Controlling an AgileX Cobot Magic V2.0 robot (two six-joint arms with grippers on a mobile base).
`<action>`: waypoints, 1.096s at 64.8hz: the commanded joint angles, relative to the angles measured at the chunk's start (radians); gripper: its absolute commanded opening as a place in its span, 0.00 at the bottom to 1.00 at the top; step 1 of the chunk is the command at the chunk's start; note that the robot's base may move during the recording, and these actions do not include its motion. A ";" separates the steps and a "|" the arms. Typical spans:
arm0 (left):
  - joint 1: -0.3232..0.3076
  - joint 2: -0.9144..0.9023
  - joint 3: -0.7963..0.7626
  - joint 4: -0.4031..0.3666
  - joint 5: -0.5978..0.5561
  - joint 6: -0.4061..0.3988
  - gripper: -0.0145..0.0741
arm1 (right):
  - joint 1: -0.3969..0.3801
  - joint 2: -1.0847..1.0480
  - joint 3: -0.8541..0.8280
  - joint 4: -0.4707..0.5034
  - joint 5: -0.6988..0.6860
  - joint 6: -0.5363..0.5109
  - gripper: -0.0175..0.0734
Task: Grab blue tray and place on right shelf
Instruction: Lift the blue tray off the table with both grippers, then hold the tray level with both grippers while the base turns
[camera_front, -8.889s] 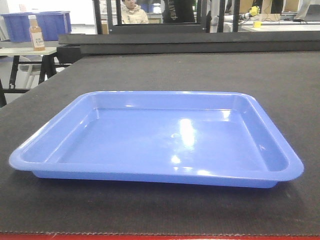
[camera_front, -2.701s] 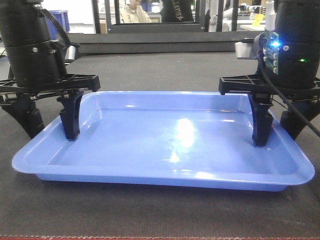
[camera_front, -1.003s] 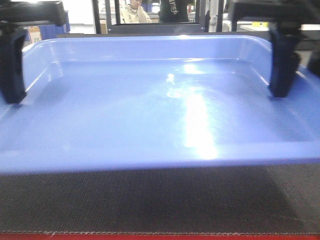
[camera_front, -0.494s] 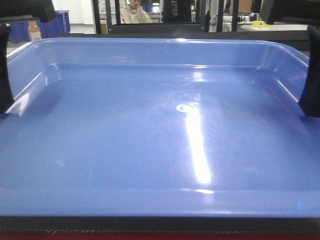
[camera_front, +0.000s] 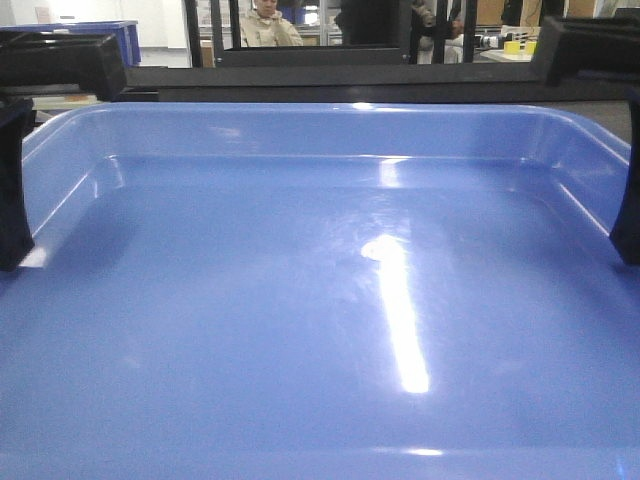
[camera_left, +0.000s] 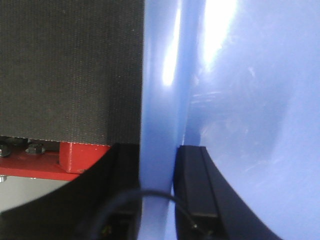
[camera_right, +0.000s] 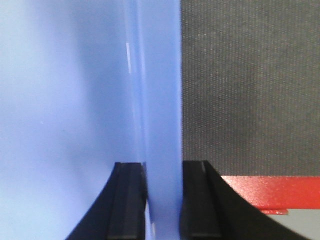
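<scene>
1. The blue tray (camera_front: 320, 300) sits close in front of the front-facing camera and fills almost the whole view. Its floor is bare and glossy, with a bright streak of reflected light down the middle.
2. The left gripper (camera_left: 157, 192) is clamped on the tray's left rim. One finger (camera_left: 192, 190) presses the inner wall and the other finger (camera_left: 112, 190) sits outside the rim. The jaws are open only by the thickness of the rim.
3. The right gripper (camera_right: 162, 200) is clamped on the tray's right rim in the same way. The inner finger (camera_right: 127, 200) is inside the tray and the outer finger (camera_right: 200, 200) is outside, both touching the plastic.
4. In the front view, the tray is level and spans between the two grippers.
5. In the wrist views, the black table top (camera_right: 250, 75) lies beside each gripped rim, and the red table edge (camera_left: 75, 157) shows near the fingers.
6. Whether the tray's underside touches the table cannot be told.
7. A seated person (camera_front: 268, 22) is visible in the background beyond the tray's far rim.
</scene>
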 joint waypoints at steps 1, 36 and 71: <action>-0.007 -0.032 -0.022 0.045 0.023 -0.028 0.19 | -0.001 -0.029 -0.018 -0.028 -0.027 0.013 0.43; -0.007 -0.032 -0.022 0.008 0.004 -0.028 0.19 | -0.001 -0.029 -0.015 -0.032 -0.025 0.013 0.43; -0.007 -0.032 -0.022 0.008 0.024 -0.028 0.19 | -0.001 -0.029 -0.015 -0.032 -0.025 0.013 0.43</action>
